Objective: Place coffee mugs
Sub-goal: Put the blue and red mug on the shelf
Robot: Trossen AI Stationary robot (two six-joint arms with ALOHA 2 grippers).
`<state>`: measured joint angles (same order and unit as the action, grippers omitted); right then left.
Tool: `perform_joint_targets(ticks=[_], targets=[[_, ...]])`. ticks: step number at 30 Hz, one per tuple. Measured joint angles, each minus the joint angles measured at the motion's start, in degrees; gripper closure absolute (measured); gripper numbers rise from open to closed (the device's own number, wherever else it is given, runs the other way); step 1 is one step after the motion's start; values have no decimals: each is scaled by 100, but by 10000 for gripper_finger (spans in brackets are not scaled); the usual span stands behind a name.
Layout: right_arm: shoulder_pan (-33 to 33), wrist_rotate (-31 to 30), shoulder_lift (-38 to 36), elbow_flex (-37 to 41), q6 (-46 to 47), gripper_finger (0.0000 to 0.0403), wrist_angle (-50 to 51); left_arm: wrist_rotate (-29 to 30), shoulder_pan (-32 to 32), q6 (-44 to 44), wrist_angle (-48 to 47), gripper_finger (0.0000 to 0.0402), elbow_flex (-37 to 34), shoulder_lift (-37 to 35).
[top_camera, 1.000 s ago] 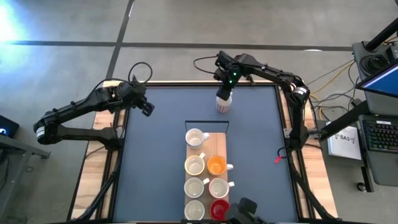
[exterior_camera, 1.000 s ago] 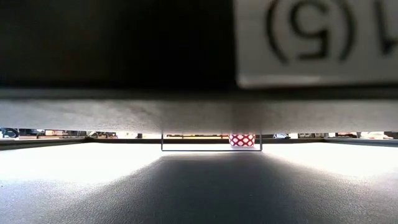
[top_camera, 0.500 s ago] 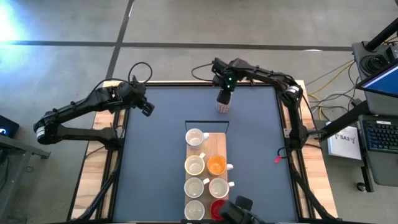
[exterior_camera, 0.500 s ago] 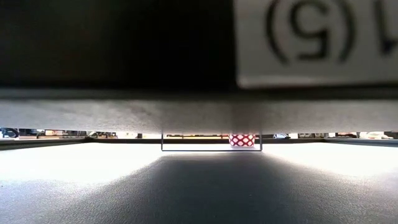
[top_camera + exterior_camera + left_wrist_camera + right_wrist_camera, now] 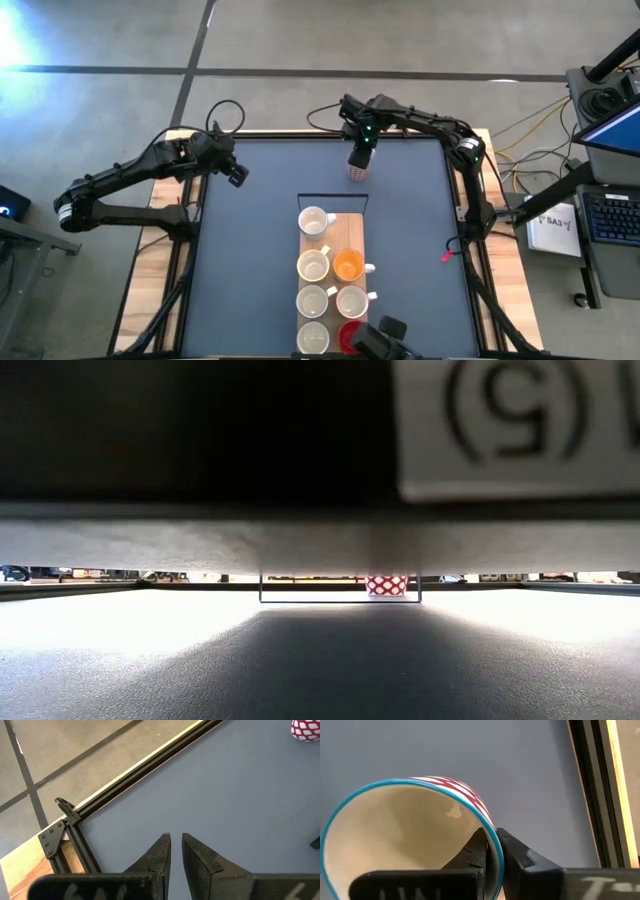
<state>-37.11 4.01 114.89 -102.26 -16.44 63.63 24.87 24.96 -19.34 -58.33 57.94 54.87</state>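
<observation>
moved: my right gripper (image 5: pixel 492 851) has just snapped shut, pinching the patterned mug (image 5: pixel 358 172) rim | place: far table (image 5: pixel 250 250), beyond the board (image 5: pixel 345 222) | handling: stiff, slick, breakable; wall pinch suits | left gripper (image 5: pixel 176 850) idles nearly closed, empty

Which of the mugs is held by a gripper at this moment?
The red-patterned mug, alone beyond the board; the right gripper pinches its rim. The other mugs sit untouched on the wooden board.

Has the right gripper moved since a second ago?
Yes. The right gripper has lowered slightly; now it pinches the patterned mug's rim.
</observation>
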Motion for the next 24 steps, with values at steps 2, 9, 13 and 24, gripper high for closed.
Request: perform_joint_targets(ticks=[2,9,13,24], targets=[[-1,-13,-2,-35,83,387,149,1,1,-63,0,372,0,0],[-3,13,-312,-160,303,388,822,1,1,-213,0,372,0,4],[-1,28,-500,-151,495,388,1276,1,1,-372,2,372,2,4],[86,83,-1630,529,982,389,1723,-39,-64,-827,1,372,-1,-47]])
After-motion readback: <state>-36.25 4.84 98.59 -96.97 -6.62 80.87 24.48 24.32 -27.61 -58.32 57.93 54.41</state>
